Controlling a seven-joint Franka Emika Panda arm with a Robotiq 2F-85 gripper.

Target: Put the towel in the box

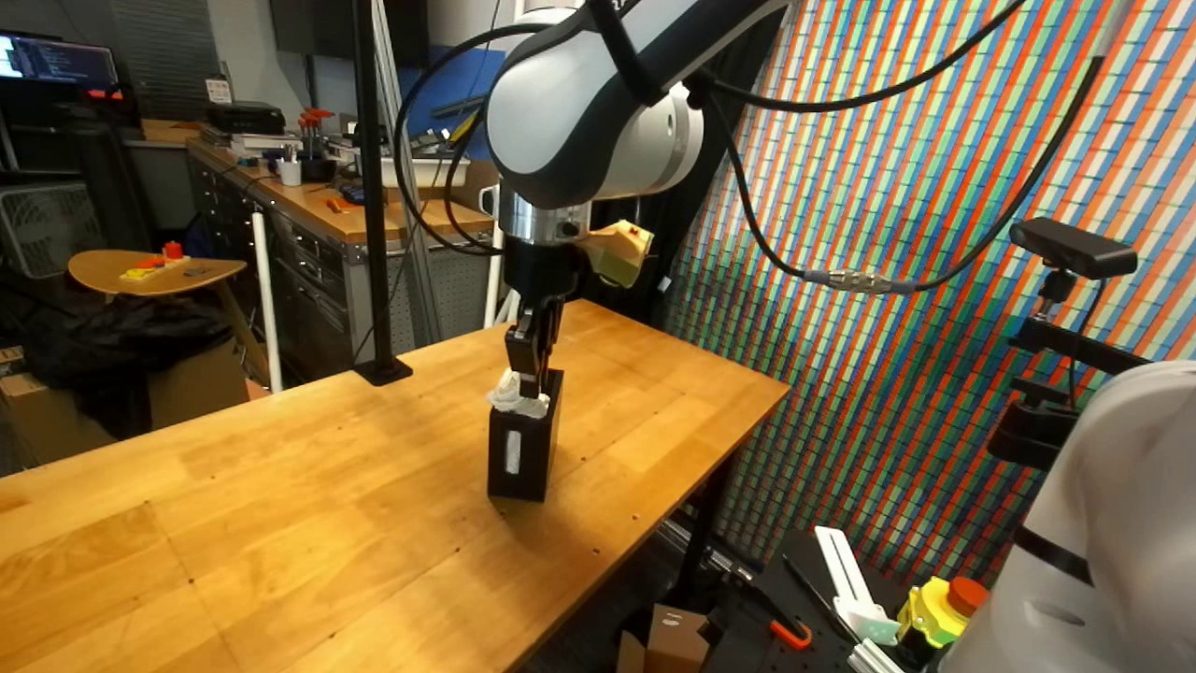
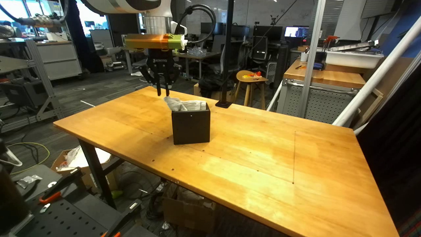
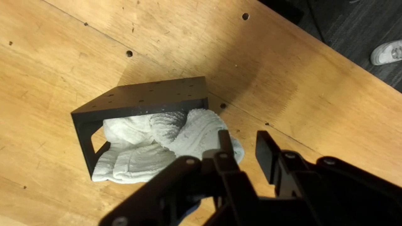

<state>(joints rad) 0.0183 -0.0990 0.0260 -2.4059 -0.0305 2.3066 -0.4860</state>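
Towel (image 3: 143,161) white, bunched, creased; one end overhanging black box (image 3: 157,94).

A black box (image 3: 160,94) stands on the wooden surface (image 3: 56,59), with small holes in its long outer wall and an opening in its end wall, through which wood shows. A bunched white towel (image 3: 169,141) fills most of the box's mouth, hides the lower rim and bulges out past the right end. The pincer (image 3: 244,142) juts in from the bottom, its two fingers (image 3: 265,153) parted by a gap: the one nearer the box overlaps the towel's bulging end, though whether they touch cannot be told. At upper right, past the surface's edge, a white shoe (image 3: 388,54) shows against dark floor (image 3: 348,34).
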